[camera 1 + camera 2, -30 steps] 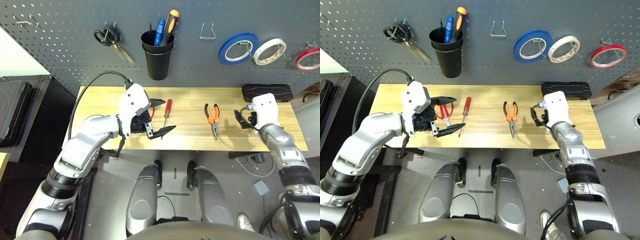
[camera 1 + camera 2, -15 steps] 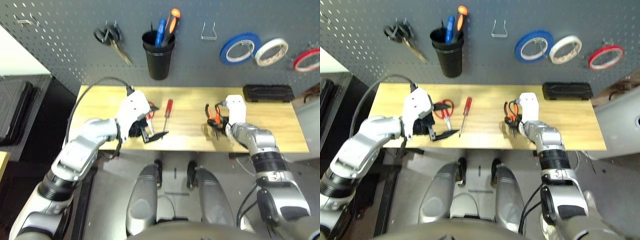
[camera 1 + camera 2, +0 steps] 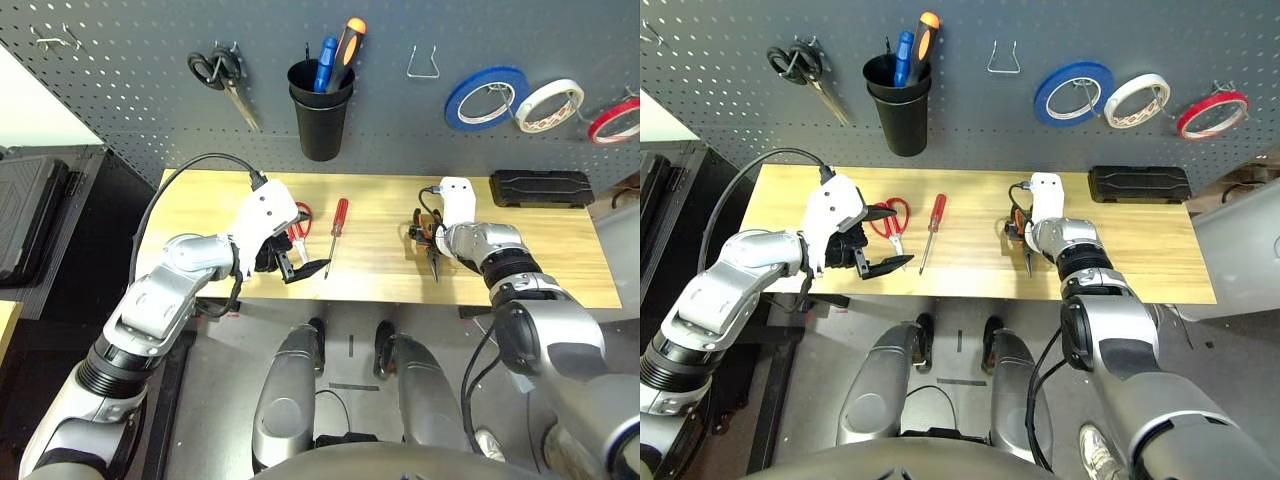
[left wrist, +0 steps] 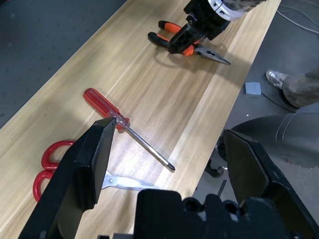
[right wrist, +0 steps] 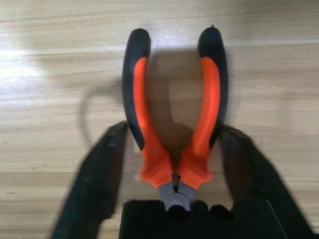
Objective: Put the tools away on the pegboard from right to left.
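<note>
The orange-and-black pliers (image 5: 172,124) lie flat on the wooden table (image 3: 560,262). My right gripper (image 5: 173,130) is down over them, open, with one finger on each side of the handles and close against them. The red-handled screwdriver (image 3: 338,222) lies mid-table. The red-handled scissors (image 4: 49,162) lie to its left, partly behind my left gripper (image 3: 305,245), which hovers open well above them and holds nothing. The thin red tape ring (image 3: 1213,112) hangs at the far right of the pegboard (image 3: 120,95).
On the pegboard hang black-handled scissors (image 3: 220,75), a black cup (image 3: 320,112) holding screwdrivers, a bare wire hook (image 3: 422,64), a blue tape roll (image 3: 483,96) and a white one (image 3: 546,103). A black case (image 3: 538,187) lies at the table's back right.
My right arm has swung left from the table's right end onto the pliers, and its fingers have drawn in around the handles. My left gripper has sunk a little lower by the red scissors.
</note>
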